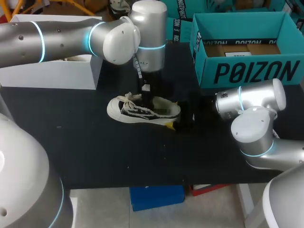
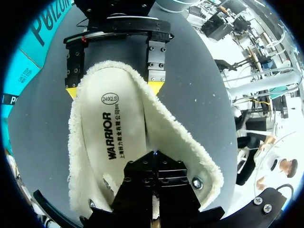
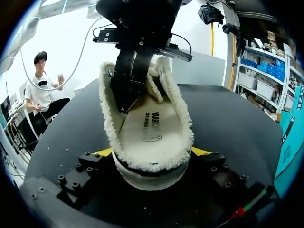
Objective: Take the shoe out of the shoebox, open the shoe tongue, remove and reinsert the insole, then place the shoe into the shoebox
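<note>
Two tools at one shoe (image 1: 142, 111).
The right tool (image 3: 152, 152) clamps its heel from both sides; the left tool (image 2: 154, 153), fingers pressed together, points down onto the insole (image 2: 111, 128). The shoe lies on the black worktop (image 1: 95, 152), near the teal shoebox (image 1: 247, 71).

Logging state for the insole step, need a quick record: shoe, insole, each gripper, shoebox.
shoe: out of the box, on the table
insole: lying inside the shoe
left gripper: fingers together, tips down on the insole inside the shoe; whether it pinches it is unclear
right gripper: shut on the shoe's heel, one finger on each side
shoebox: open, no shoe in it
</note>
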Robot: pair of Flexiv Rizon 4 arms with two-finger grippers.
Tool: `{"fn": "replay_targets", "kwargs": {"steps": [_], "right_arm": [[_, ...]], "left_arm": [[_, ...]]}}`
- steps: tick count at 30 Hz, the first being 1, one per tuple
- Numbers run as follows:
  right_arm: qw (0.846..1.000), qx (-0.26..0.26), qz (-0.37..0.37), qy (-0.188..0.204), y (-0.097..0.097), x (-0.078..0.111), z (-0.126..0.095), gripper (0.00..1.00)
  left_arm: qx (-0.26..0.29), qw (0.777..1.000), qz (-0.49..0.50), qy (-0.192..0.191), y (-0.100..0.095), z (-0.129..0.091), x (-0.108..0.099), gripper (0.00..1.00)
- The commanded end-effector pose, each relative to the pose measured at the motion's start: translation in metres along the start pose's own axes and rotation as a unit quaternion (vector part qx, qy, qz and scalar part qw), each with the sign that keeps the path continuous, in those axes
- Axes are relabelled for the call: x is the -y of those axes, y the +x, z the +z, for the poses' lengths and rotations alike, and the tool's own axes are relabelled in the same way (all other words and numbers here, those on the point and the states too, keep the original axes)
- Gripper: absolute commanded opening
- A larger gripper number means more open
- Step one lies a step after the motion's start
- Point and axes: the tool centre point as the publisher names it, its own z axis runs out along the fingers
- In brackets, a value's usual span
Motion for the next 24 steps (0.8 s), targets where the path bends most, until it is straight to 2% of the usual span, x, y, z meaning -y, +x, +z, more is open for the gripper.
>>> {"fn": "replay_targets", "kwargs": {"steps": [1,11,16,17,18,19,23,24], "right_arm": [[1.000,0.001,0.001,0.002,0.000,0.003,0.006,0.00],[1.000,0.001,0.001,0.002,0.000,0.003,0.006,0.00],[1.000,0.001,0.001,0.002,0.000,0.003,0.006,0.00],[1.000,0.001,0.001,0.002,0.000,0.003,0.006,0.00],[1.000,0.001,0.001,0.002,0.000,0.003,0.006,0.00],[1.000,0.001,0.001,0.002,0.000,0.003,0.006,0.00],[1.000,0.001,0.001,0.002,0.000,0.003,0.006,0.00],[1.000,0.001,0.001,0.002,0.000,0.003,0.006,0.00]], "left_arm": [[0.011,1.000,-0.013,-0.010,-0.003,0.021,0.001,0.00],[0.014,1.000,-0.021,-0.006,-0.014,0.045,0.002,0.00],[0.009,1.000,-0.018,0.007,-0.016,0.048,0.001,0.00],[0.011,1.000,-0.016,0.010,-0.016,0.048,0.001,0.04],[0.010,1.000,-0.013,0.015,-0.017,0.048,0.000,0.26],[0.010,1.000,-0.008,0.018,-0.017,0.048,0.000,0.35],[0.012,1.000,-0.003,0.022,-0.017,0.048,0.001,0.25],[0.012,1.000,-0.002,0.022,-0.017,0.049,0.002,0.26]]}}
